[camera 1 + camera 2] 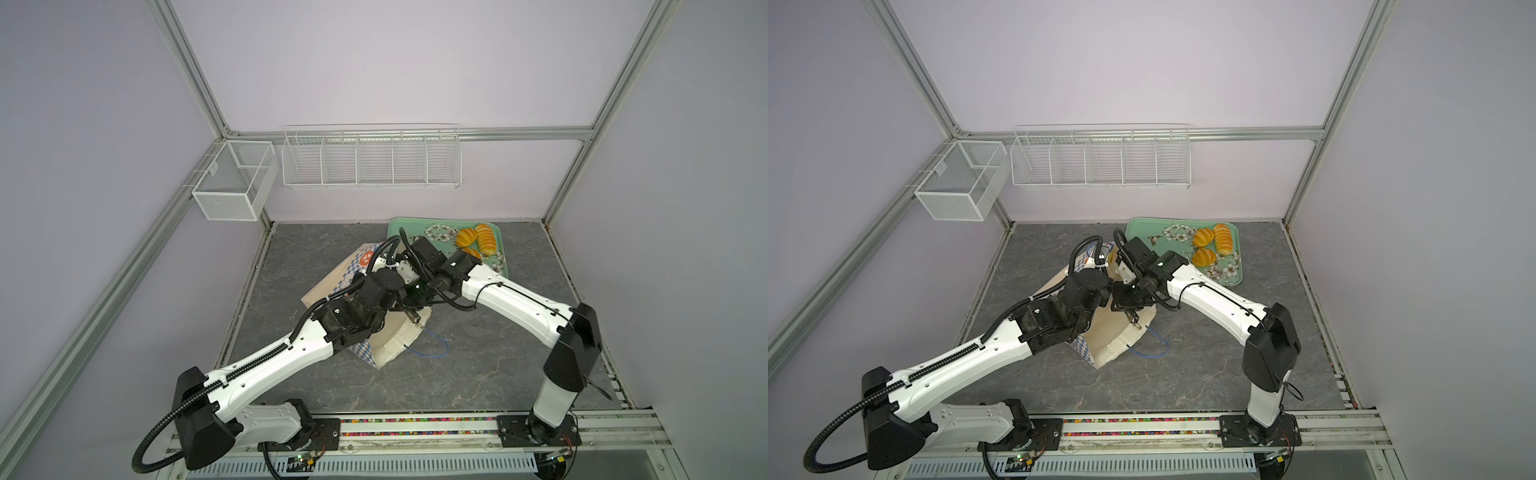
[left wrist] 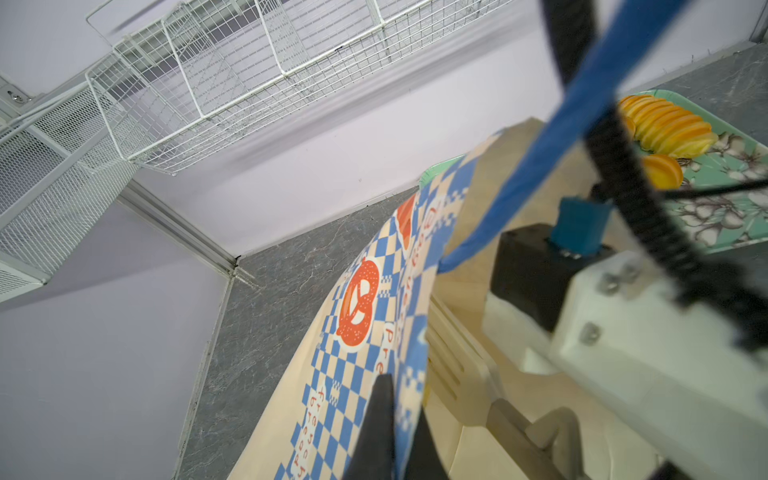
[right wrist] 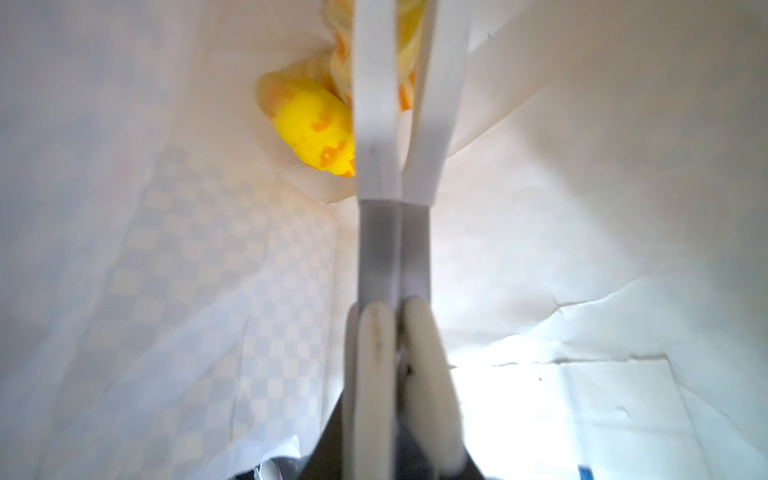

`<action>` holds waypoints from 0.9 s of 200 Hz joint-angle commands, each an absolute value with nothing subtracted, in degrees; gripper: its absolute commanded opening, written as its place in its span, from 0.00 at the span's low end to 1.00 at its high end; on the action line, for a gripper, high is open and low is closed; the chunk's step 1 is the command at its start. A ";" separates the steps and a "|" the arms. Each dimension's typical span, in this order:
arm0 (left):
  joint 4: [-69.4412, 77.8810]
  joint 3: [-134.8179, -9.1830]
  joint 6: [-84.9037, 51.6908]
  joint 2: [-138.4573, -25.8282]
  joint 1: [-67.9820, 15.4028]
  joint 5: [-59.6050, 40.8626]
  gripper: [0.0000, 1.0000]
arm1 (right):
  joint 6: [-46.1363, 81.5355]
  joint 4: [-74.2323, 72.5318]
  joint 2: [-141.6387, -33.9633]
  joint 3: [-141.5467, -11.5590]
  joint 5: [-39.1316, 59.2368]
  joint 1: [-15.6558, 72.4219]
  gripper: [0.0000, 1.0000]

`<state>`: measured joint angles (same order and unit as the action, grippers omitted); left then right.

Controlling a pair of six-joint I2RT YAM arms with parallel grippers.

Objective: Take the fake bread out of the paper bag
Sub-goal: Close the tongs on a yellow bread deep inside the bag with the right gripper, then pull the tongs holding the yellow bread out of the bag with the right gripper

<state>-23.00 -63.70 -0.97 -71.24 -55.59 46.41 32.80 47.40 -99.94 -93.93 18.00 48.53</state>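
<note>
The paper bag (image 1: 332, 286) (image 1: 1113, 336) lies on its side, its mouth toward the front. My left gripper (image 2: 401, 399) is shut on the bag's checkered rim (image 2: 357, 340). My right gripper (image 3: 399, 328) (image 1: 1129, 309) is shut on the tongs (image 3: 395, 249) (image 2: 453, 365), which reach deep into the bag. The tong arms are closed on one fake bread (image 3: 409, 50) at the bag's far end, and a second yellow bread (image 3: 311, 124) lies beside it. Three more breads (image 1: 485, 240) (image 1: 1203, 237) (image 2: 673, 129) lie on the green flowered tray (image 1: 405, 228) (image 1: 1142, 230).
The tray stands at the back right, just behind the bag. A blue cord handle (image 1: 432, 353) (image 1: 1152, 353) trails from the bag's mouth onto the grey table. White wire baskets (image 1: 370, 160) (image 1: 232, 183) hang on the back wall and left frame.
</note>
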 commanded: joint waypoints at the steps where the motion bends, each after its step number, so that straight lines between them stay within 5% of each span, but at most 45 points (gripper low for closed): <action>1: -23.42 -63.96 -2.77 -71.37 -55.12 46.18 0.00 | 28.66 49.23 -95.10 -90.22 15.16 49.04 0.07; 180: -28.04 -68.77 -8.20 -74.61 -53.28 44.68 0.00 | 23.78 49.42 -70.08 -73.28 9.17 50.33 0.07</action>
